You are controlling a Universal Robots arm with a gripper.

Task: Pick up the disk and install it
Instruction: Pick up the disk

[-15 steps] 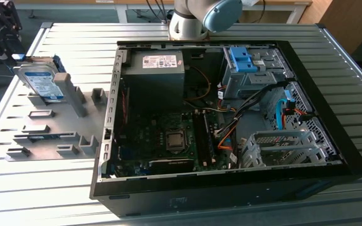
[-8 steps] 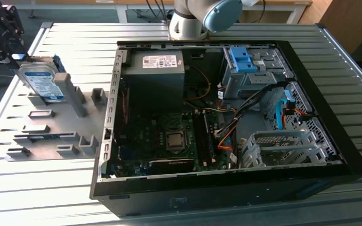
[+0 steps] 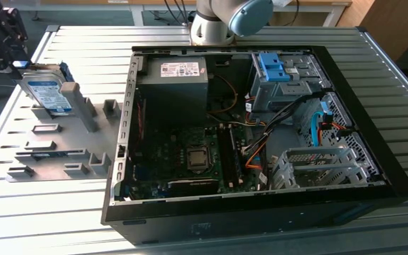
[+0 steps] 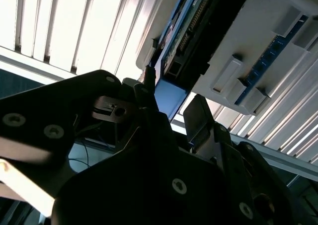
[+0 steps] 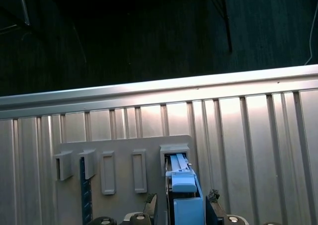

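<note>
Ribbed metal worktop [image 3: 402, 106] with an open computer case [image 3: 261, 212] on it, dark floor and wooden furniture behind. The disk [image 3: 48, 93] stands on end in a grey slotted plate [image 3: 69, 143] at the exterior view's left, long axis roughly upright, label facing the camera. The hand [image 5: 182, 201] sits at its top end, can't tell if it's clamped.

We take this for a robotics lab or assembly workshop. Under the gripper [image 3: 16, 61] lies a grey fixture plate [image 3: 69, 143] with moulded part holders, set on a ribbed metal table [image 3: 374, 79]. Well to one side of the gripper, an opened computer tower [image 3: 261, 223] bares its motherboard [image 3: 189, 154] and cables [image 3: 261, 143]. Beyond it rises the robot arm's base [image 3: 214, 26], with wooden desks [image 3: 317, 8] behind.
</note>
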